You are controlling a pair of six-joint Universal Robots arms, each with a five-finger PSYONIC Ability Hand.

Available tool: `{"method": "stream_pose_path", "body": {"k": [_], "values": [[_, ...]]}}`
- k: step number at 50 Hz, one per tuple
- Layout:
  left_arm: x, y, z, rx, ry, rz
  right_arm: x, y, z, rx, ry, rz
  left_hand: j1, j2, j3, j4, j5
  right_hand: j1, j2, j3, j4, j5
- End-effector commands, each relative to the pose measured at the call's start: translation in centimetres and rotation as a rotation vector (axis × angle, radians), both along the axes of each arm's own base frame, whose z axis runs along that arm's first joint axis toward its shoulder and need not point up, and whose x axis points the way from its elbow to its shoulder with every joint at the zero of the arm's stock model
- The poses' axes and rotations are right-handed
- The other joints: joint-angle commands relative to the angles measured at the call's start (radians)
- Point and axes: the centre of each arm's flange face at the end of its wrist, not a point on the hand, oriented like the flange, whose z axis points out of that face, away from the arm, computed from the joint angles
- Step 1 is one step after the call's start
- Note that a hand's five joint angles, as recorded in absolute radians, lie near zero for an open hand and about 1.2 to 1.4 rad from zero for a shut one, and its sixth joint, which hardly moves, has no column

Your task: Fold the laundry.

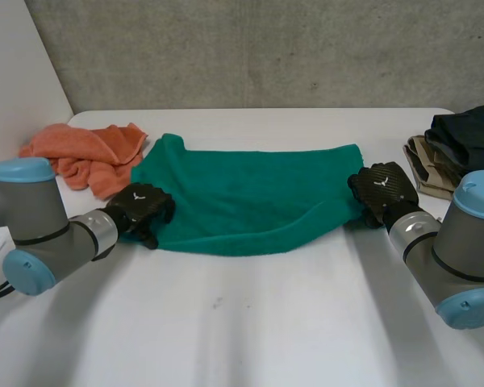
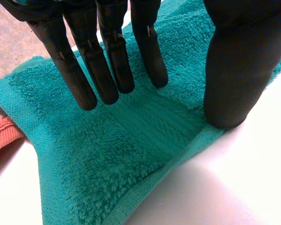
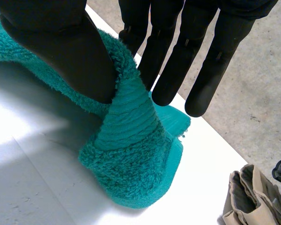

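A green towel [image 1: 242, 201] lies spread out across the middle of the white table [image 1: 266, 322]. My left hand [image 1: 141, 211] is at its left near corner. There its fingers [image 2: 107, 65] stand straight just above the towel [image 2: 107, 159], and only the thumb tip rests on the towel's near edge. My right hand [image 1: 383, 189] is at the towel's right near corner. Its thumb [image 3: 61, 42] and fingers pinch that corner, so the towel [image 3: 131, 159] rises in a ridge between them.
An orange towel [image 1: 89, 153] lies crumpled at the back left, just beyond the green one and close to my left hand [image 2: 2, 133]. A pile of dark and beige clothes [image 1: 460, 149] sits at the table's right edge, beside my right hand [image 3: 248, 197].
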Motion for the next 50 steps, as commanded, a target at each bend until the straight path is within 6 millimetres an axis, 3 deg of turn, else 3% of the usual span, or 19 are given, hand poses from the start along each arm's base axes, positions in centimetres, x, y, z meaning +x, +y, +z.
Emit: {"method": "stream_pose_path", "body": {"k": [1,3,12,17,20,22,23,24,25,34,42,50], "values": [[-0.3,-0.5,-0.3,-0.009,-0.002,-0.004,0.0,0.1,-0.1,0.003,0.001,0.002,0.266,0.270,0.267,0.268,0.276,0.269,0.217,0.202,0.194,0.238],[-0.5,-0.7,0.1,-0.024,0.003,-0.008,0.0,0.1,0.0,0.001,0.000,0.002,0.621,0.625,0.622,0.622,0.631,0.269,0.217,0.202,0.194,0.238],[-1.6,-1.4,1.7,-0.109,0.002,0.028,-0.1,-0.1,0.6,-0.016,-0.007,-0.005,0.633,0.637,0.634,0.635,0.643,0.269,0.217,0.202,0.194,0.238],[-1.8,-1.0,5.4,-0.168,0.063,0.063,0.0,-0.3,1.2,-0.031,-0.016,-0.007,0.633,0.637,0.634,0.635,0.643,0.269,0.217,0.202,0.194,0.238],[-1.3,-0.7,6.1,-0.155,0.090,0.081,-0.1,-0.3,2.3,-0.059,-0.025,-0.009,0.633,0.637,0.634,0.635,0.643,0.269,0.217,0.202,0.194,0.238],[-1.1,-0.3,5.8,-0.129,0.090,0.084,-0.1,0.0,2.6,-0.063,-0.027,-0.007,0.633,0.637,0.634,0.635,0.643,0.269,0.217,0.202,0.194,0.238],[-1.0,-0.1,5.6,-0.118,0.088,0.086,-0.1,0.0,2.5,-0.062,-0.026,-0.007,0.526,0.530,0.527,0.528,0.536,0.269,0.217,0.202,0.194,0.238],[-0.7,0.5,5.3,-0.096,0.081,0.090,-0.1,0.0,2.5,-0.060,-0.026,-0.007,0.051,0.055,0.052,0.053,0.061,0.269,0.217,0.202,0.194,0.238],[-0.5,0.8,5.1,-0.086,0.076,0.092,-0.1,0.0,2.5,-0.060,-0.026,-0.009,-0.061,-0.057,-0.060,-0.059,-0.051,0.269,0.217,0.202,0.194,0.238],[0.0,4.2,2.5,0.008,0.066,0.052,-0.1,0.2,2.1,-0.049,-0.017,-0.003,-0.068,-0.064,-0.067,-0.066,-0.058,0.269,0.217,0.202,0.194,0.238],[-0.3,3.7,1.9,-0.015,0.074,0.039,-0.1,0.3,1.7,-0.039,-0.014,-0.003,-0.015,-0.011,-0.014,-0.014,-0.005,0.269,0.217,0.202,0.194,0.238],[-0.9,2.3,0.1,0.000,0.066,0.039,-0.1,0.2,1.3,-0.030,-0.009,-0.005,0.111,0.115,0.112,0.113,0.121,0.269,0.217,0.202,0.194,0.238]]}}
